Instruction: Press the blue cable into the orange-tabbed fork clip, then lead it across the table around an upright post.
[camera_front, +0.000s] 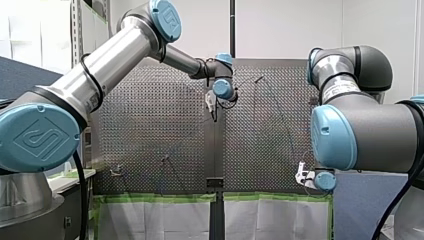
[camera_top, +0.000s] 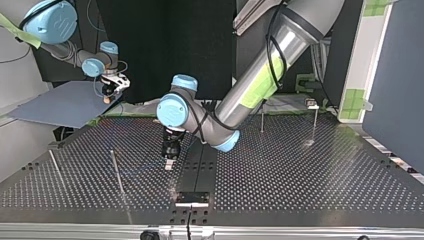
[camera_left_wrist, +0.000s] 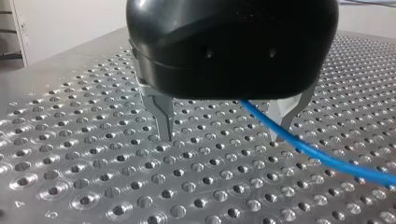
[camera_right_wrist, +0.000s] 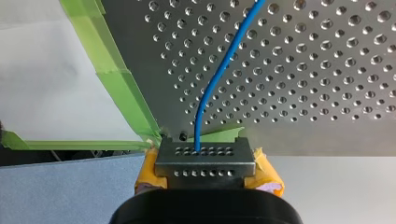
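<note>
The blue cable passes between the metal fingers of my left gripper, close to one finger and touching neither. That black gripper stands open, tips just above the perforated table, near the table's middle in the top view. My right gripper, with yellow pads, is shut on the cable's end; the blue cable runs from it out over the table. It hangs past the table's far corner at the top view's left. I cannot make out an orange-tabbed clip.
Thin upright posts stand on the table: two at the top view's left and two at its back right. Green tape lines the table's edge by my right gripper. A grey-blue board lies beyond that corner.
</note>
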